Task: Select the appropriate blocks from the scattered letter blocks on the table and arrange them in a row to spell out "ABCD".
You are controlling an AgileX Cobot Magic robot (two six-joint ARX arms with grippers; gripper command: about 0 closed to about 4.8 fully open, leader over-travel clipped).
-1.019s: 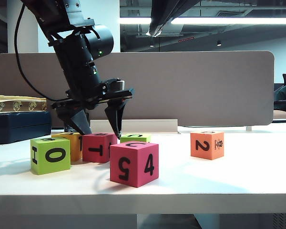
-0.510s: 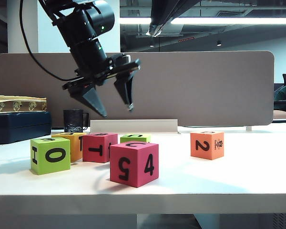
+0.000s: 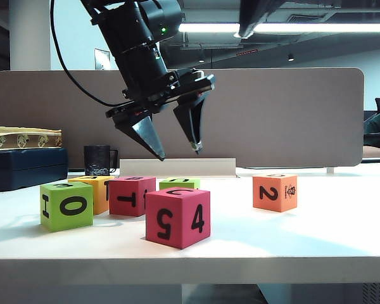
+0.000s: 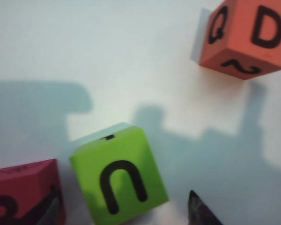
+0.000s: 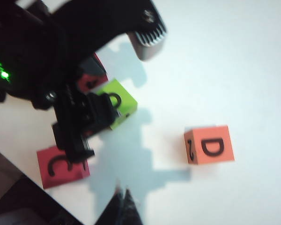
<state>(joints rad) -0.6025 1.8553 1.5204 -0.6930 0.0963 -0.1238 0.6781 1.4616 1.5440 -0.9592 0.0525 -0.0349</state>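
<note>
- Blocks sit scattered on the white table (image 3: 342, 234): in the exterior view a lime green cube marked 0 (image 3: 66, 206) at lower left, a yellow-orange cube (image 3: 95, 190) just behind it, a red T cube (image 3: 131, 195) beside that, and a second lime cube (image 3: 179, 183) behind
- Nearest the camera, in the lower middle of the exterior frame, stands the red cube with 5 and 4 (image 3: 177, 217), a C on its top face
- The orange 2 cube (image 3: 275, 192) stands alone, well apart, right of centre; the right wrist view shows a D on its top
- Left gripper (image 3: 177, 142) hangs in the air in the upper middle of the exterior frame, above the red T cube and the lime cube behind it, its dark fingers spread wide and empty
- Right gripper (image 5: 124, 206) shows only as a dark tip at the lower edge of its wrist view, fingers pressed together, nothing between them
- Behind the table runs a grey divider panel (image 3: 291, 114); a dark mug (image 3: 98, 159) and a navy box (image 3: 25, 166) stand at far left
</note>
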